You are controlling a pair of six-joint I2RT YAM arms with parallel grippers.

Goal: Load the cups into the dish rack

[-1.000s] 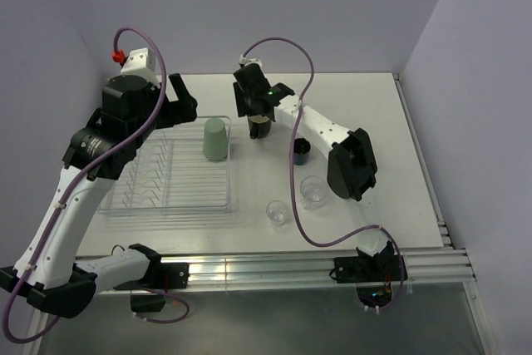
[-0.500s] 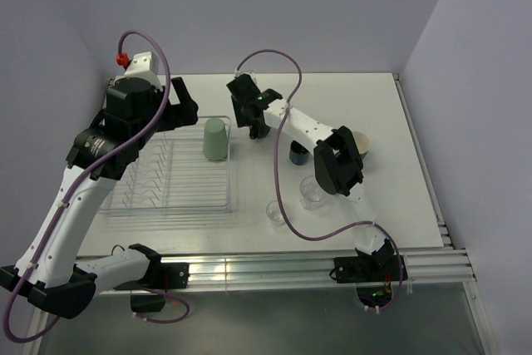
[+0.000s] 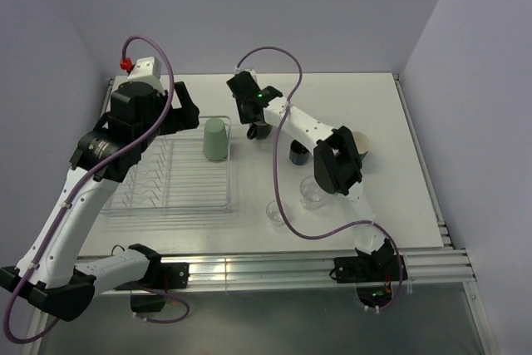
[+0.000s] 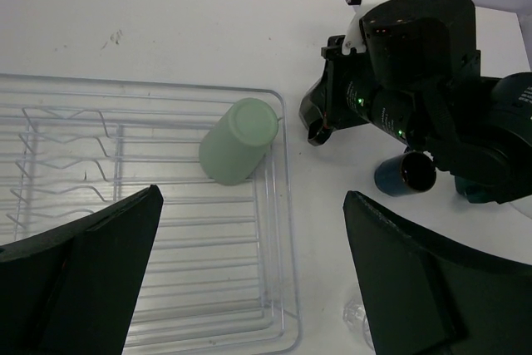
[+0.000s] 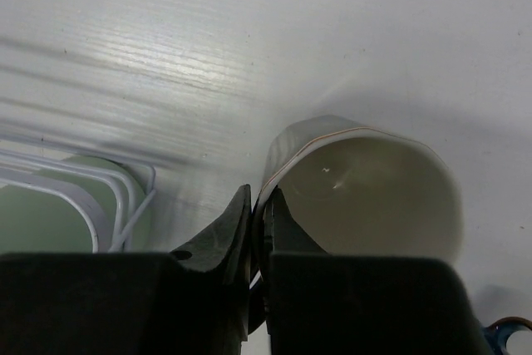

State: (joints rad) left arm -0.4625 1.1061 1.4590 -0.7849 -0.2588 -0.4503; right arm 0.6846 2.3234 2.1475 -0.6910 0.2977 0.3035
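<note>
Where right pincer (image 5: 256,207) clamps, mug (image 5: 366,197) rim between jaws

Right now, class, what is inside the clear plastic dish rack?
One mint green tumbler, in the far right corner; the left arm covers part of the clear plastic rack.

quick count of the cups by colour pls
mint green tumbler: 1
clear tumblers: 2
navy mug: 1
dark mug, cream inside, rim pinched by the right gripper: 1
black mug, cream inside, farthest right: 1
total: 6 cups
</note>
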